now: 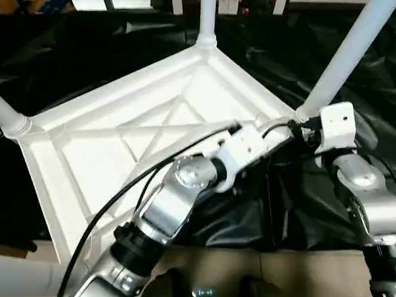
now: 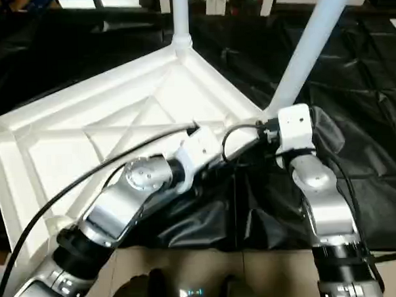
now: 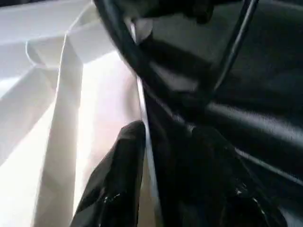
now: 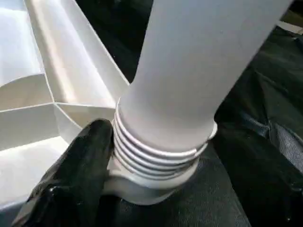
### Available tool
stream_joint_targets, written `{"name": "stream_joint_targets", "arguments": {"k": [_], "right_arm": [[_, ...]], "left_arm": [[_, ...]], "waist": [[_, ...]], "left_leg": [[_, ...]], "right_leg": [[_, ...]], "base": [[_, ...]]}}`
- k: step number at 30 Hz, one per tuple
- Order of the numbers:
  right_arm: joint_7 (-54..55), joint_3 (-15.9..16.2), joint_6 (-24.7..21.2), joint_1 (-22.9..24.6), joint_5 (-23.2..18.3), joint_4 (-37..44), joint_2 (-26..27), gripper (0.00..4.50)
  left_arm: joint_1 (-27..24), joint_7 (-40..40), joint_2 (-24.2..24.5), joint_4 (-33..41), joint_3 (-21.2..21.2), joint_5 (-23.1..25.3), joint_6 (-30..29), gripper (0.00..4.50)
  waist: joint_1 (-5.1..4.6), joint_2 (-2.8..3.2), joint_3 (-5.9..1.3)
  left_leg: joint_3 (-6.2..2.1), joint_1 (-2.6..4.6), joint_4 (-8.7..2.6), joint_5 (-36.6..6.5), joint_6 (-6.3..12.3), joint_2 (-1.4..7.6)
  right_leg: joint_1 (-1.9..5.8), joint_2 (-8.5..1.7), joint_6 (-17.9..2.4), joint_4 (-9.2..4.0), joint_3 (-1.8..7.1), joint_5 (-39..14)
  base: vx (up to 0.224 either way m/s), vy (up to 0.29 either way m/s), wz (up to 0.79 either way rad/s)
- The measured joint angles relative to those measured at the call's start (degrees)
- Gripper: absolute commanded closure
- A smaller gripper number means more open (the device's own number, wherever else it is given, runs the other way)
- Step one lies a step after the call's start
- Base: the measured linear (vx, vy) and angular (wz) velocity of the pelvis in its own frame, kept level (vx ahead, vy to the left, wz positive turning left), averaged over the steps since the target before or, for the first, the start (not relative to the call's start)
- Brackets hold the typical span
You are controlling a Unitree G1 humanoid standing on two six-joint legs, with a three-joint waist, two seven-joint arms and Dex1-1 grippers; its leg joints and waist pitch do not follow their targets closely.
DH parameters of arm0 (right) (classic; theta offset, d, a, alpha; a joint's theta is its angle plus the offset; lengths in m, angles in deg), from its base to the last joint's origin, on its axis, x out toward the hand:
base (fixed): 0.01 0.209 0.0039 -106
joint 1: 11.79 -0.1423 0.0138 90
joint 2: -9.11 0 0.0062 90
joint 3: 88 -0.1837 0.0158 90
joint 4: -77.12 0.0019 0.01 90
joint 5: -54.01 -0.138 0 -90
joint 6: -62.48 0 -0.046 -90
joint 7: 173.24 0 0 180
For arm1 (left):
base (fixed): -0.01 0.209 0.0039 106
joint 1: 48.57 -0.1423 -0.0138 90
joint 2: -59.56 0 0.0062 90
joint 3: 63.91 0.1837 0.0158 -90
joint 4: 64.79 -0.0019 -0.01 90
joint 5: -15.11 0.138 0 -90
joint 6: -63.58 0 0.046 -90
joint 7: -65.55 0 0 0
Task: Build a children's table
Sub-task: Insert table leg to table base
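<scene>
The children's table top lies upside down on black sheeting, its X-ribbed underside facing up, reaching away from both grippers toward the far side. Three legs stand in corner sockets: one right at the right gripper, one at the far corner beyond both grippers, and one well off to the left gripper's outer side. The corner nearest the robot is hidden under the left forearm, so I cannot tell whether a fourth leg is in.

The step in hand looks like seating the leg by the right gripper. In the right wrist view its threaded collar still shows several ridges above the socket, so I judge it not fully home. The right gripper has one black finger pressed against that collar; the other finger is hidden, so I cannot tell whether it is clamped. The left gripper straddles the top's thin rim, one finger inside, one outside, apparently steadying it; whether it pinches tight is unclear.

The next move probably calls for turning or pressing the leg down while the rim is held firm.

The sockets are the only holders here; the ribbed bays of the top hold nothing
</scene>
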Motion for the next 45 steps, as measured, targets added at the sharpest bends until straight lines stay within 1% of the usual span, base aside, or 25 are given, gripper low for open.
{"name": "stream_joint_targets", "arguments": {"k": [4, 12, 13, 16, 17, 18, 21, 23, 27, 28, 29, 30, 32, 33, 35, 37, 38, 39, 40, 42, 45], "right_arm": [[0.07, -0.02, -1.47, 0.05, 0.01, 0.75, 0.2, 0.78], [-0.12, -0.14, -3.08, 0.07, 0.03, 1.55, 0.34, 0.78], [-0.12, -0.16, -3.58, 0.1, 0.03, 1.91, 0.44, 0.78], [-0.13, -0.2, -3.99, 0.17, 0.03, 2.21, 0.77, 0.78], [-0.13, -0.25, -4.04, 0.18, 0.03, 2.22, 0.76, 0.78], [-0.13, -0.26, -4.05, 0.19, 0.02, 2.23, 0.76, 0.78], [-0.16, -0.47, -4.15, 0.31, 0.0, 2.87, 0.76, 0.78], [-0.22, -1.11, -4.2, 0.3, -0.13, 3.26, 0.79, 0.78], [-0.31, -1.7, -4.31, 0.38, -0.3, 4.49, 0.78, 0.78], [-0.66, -1.76, -4.31, 0.41, -0.45, 5.14, 0.78, 0.78], [-1.02, -1.86, -4.31, 0.48, -0.9, 5.6, 0.78, 0.78], [-1.4, -1.94, -4.31, 0.59, -1.27, 6.0, 0.78, 0.78], [-2.1, -2.17, -4.28, 1.26, -1.88, 7.18, 0.78, 0.78], [-2.75, -2.49, -4.28, 1.5, -2.59, 7.7, 0.8, 0.78], [-6.2, -3.46, -4.93, 3.24, -5.78, 11.28, 0.48, 0.78], [-10.59, -3.36, -6.28, 5.52, -9.16, 14.83, -0.62, 0.78], [-11.99, -3.34, -6.76, 6.2, -10.22, 15.66, -0.96, 0.78], [-13.28, -3.35, -7.2, 6.73, -10.94, 16.13, -1.43, 0.78], [-15.52, -3.12, -7.75, 8.14, -12.13, 17.16, -3.08, 0.78], [-17.81, -3.04, -8.37, 9.31, -13.06, 17.97, -4.2, 0.78], [-22.19, -2.97, -9.08, 11.34, -14.73, 18.65, -7.78, 0.78]], "left_arm": [[-0.28, 0.39, 0.13, 0.36, 0.36, 0.74, -0.54, 2.74], [-0.18, 3.12, -0.29, -1.64, 0.36, 1.8, 0.87, 2.74], [-0.18, 3.1, -0.3, -1.68, 0.36, 1.79, 0.87, 2.91], [-0.11, 2.87, -0.29, -1.88, 0.35, 1.8, 0.92, 2.91], [-0.08, 2.79, -0.24, -1.96, 0.36, 1.8, 0.97, 3.19], [-0.05, 2.75, -0.16, -2.02, 0.39, 1.8, 1.12, 3.19], [0.18, 2.1, 0.65, -2.7, 0.79, 2.15, 2.74, 3.49], [0.41, 1.83, 1.31, -3.6, 1.11, 2.44, 4.55, 3.66], [0.56, 1.77, 1.6, -5.46, 1.07, 2.98, 7.55, 4.03], [0.59, 1.89, 1.61, -6.18, 1.07, 3.14, 8.49, 4.03], [0.65, 1.91, 1.78, -6.89, 1.06, 3.24, 9.45, 4.21], [0.82, 1.85, 2.21, -7.45, 1.05, 3.27, 10.34, 4.3], [1.0, 1.58, 2.88, -8.61, 0.91, 3.26, 12.18, 4.35], [1.3, 1.34, 3.47, -9.54, 0.87, 3.32, 13.74, 4.4], [2.42, -0.08, 5.38, -12.82, 0.91, 3.3, 19.07, 4.45], [3.33, -1.47, 7.37, -15.62, 0.28, 3.29, 23.4, 4.45], [3.47, -1.77, 7.95, -16.57, -0.27, 3.29, 24.7, 4.45], [3.63, -1.87, 8.33, -17.3, -0.7, 3.29, 25.94, 4.45], [4.38, -2.22, 8.98, -18.76, -0.81, 3.3, 27.61, 4.45], [5.01, -3.0, 10.03, -20.2, -1.13, 3.3, 29.6, 4.45], [5.49, -5.22, 12.01, -22.17, -1.04, 3.27, 33.64, 4.45]], "waist": [[-0.02, 0.01, 0.0], [-0.13, 0.02, 0.0], [-0.14, 0.02, 0.0], [-0.14, 0.07, -0.02], [-0.16, 0.08, -0.03], [-0.16, 0.08, -0.03], [-0.15, 0.23, -0.1], [-0.11, 0.38, -0.17], [-0.13, 0.5, -0.23], [-0.12, 0.53, -0.25], [-0.1, 0.57, -0.27], [-0.1, 0.59, -0.28], [-0.12, 0.62, -0.29], [-0.14, 0.64, -0.3], [-0.09, 0.79, -0.37], [-0.14, 0.89, -0.44], [-0.15, 0.91, -0.45], [-0.16, 0.91, -0.45], [-0.15, 0.91, -0.44], [-0.19, 0.93, -0.44], [-0.43, 0.96, -0.44]], "left_leg": [[0.02, 0.01, 0.17, 0.01, 0.01, 0.06], [0.04, 0.0, 0.38, 0.01, 0.01, 0.08], [0.05, 0.0, 0.39, 0.02, 0.01, 0.08], [0.06, 0.0, 0.41, 0.02, 0.01, 0.09], [0.07, 0.01, 0.42, 0.02, 0.02, 0.1], [0.07, 0.0, 0.43, 0.02, 0.02, 0.1], [0.08, 0.01, 0.45, 0.02, 0.02, 0.1], [0.09, 0.03, 0.47, 0.03, 0.02, 0.1], [0.12, 0.2, 0.46, 0.05, 0.0, 0.11], [0.16, 0.32, 0.43, 0.08, -0.02, 0.12], [0.18, 0.4, 0.4, 0.11, -0.06, 0.15], [0.22, 0.49, 0.37, 0.08, -0.14, 0.17], [0.31, 0.65, 0.2, 0.09, -0.34, 0.18], [0.34, 0.68, 0.12, 0.14, -0.4, 0.18], [0.36, 0.7, -0.07, 0.21, -0.47, 0.18], [0.37, 0.79, -0.21, 0.28, -0.55, 0.18], [0.37, 0.79, -0.25, 0.32, -0.59, 0.19], [0.37, 0.76, -0.26, 0.35, -0.61, 0.2], [0.37, 0.75, -0.28, 0.36, -0.62, 0.23], [0.38, 0.75, -0.28, 0.36, -0.63, 0.24], [0.41, 0.75, -0.28, 0.36, -0.63, 0.24]], "right_leg": [[0.0, 0.0, 0.0, 0.15, 0.0, 0.0], [0.02, 0.0, 0.06, 0.23, 0.05, 0.04], [0.02, 0.0, 0.11, 0.23, 0.06, 0.07], [0.02, 0.0, 0.14, 0.24, 0.07, 0.09], [0.02, 0.0, 0.15, 0.25, 0.07, 0.09], [0.02, 0.0, 0.15, 0.25, 0.08, 0.1], [0.02, 0.01, 0.17, 0.26, 0.1, 0.11], [0.05, 0.0, 0.18, 0.27, 0.11, 0.12], [0.17, 0.01, 0.17, 0.3, 0.14, 0.16], [0.27, 0.01, 0.16, 0.3, 0.15, 0.17], [0.36, 0.01, 0.16, 0.3, 0.15, 0.18], [0.43, 0.01, 0.16, 0.29, 0.15, 0.19], [0.52, 0.01, 0.14, 0.26, 0.17, 0.21], [0.52, 0.01, 0.13, 0.24, 0.2, 0.26], [0.5, 0.02, 0.15, 0.17, 0.2, 0.35], [0.47, 0.04, 0.32, 0.15, 0.23, 0.48], [0.44, 0.04, 0.37, 0.16, 0.23, 0.51], [0.39, 0.05, 0.44, 0.16, 0.23, 0.58], [0.38, 0.06, 0.49, 0.15, 0.22, 0.62], [0.36, 0.07, 0.47, 0.15, 0.24, 0.64], [0.27, 0.07, 0.47, 0.11, 0.29, 0.65]], "base": [[0.0, 0.0, 0.0], [0.0, 0.0, 0.0], [0.0, 0.0, 0.0], [0.0, 0.0, 0.0], [0.0, 0.0, 0.0], [0.0, 0.0, 0.0], [0.0, 0.0, 0.0], [0.0, 0.0, 0.0], [0.0, 0.0, 0.0], [0.0, 0.0, 0.0], [0.0, 0.0, 0.0], [0.0, 0.0, 0.0], [0.0, 0.0, 0.0], [0.0, 0.0, 0.0], [0.0, 0.0, 0.0], [0.0, 0.0, 0.0], [0.0, 0.0, 0.0], [0.0, 0.0, 0.0], [0.0, 0.0, 0.0], [0.0, 0.0, 0.0], [0.0, 0.0, 0.0]]}}
